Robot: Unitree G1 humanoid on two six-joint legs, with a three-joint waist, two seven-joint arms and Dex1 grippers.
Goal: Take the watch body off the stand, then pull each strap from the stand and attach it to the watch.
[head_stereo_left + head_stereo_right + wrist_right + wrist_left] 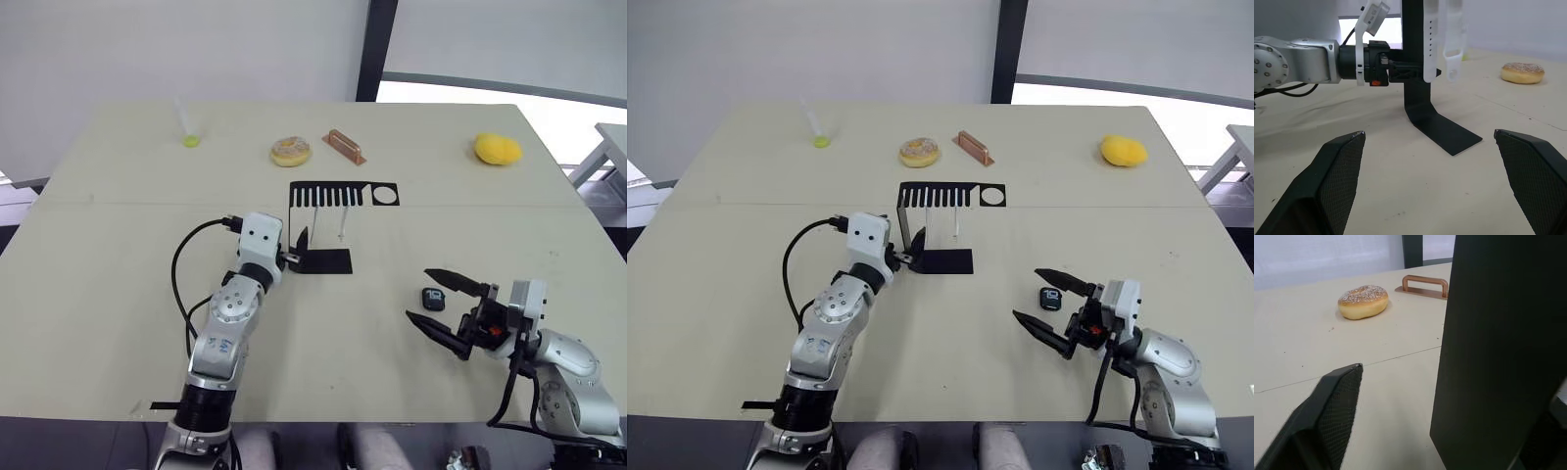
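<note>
1. Closest to me on the right, my right gripper (441, 302) hovers low over the desk (118, 294) with its jaws spread wide, nothing between them.
2. The watch body (433, 296) is lying flat on the desk right by that gripper, in the gap between the two fingers and near the upper one. It's off the stand, and I can make out light digits on its screen.
3. Over on the left, my left gripper (294, 257) is up against the stand (326, 260), partway up the upright, above the flat base. The jaws are wide open at the upright's edge, so I'm not holding the stand.
4. The stand sits mid-desk, base flat, with the slotted top arm and its round hole pointing to my right.
5. Both straps (1444, 39) are still hanging from the comb slots of the top arm, side by side, white, dangling above the base.
6. Further back there's a sugared donut (290, 151) and just beside it a copper-coloured handle (345, 146).
7. Far left of the desk: a thin clear stick thing on a yellow-green blob (190, 140), can't tell what it is. Far right: a yellow lumpy object (498, 149), maybe a sponge.
</note>
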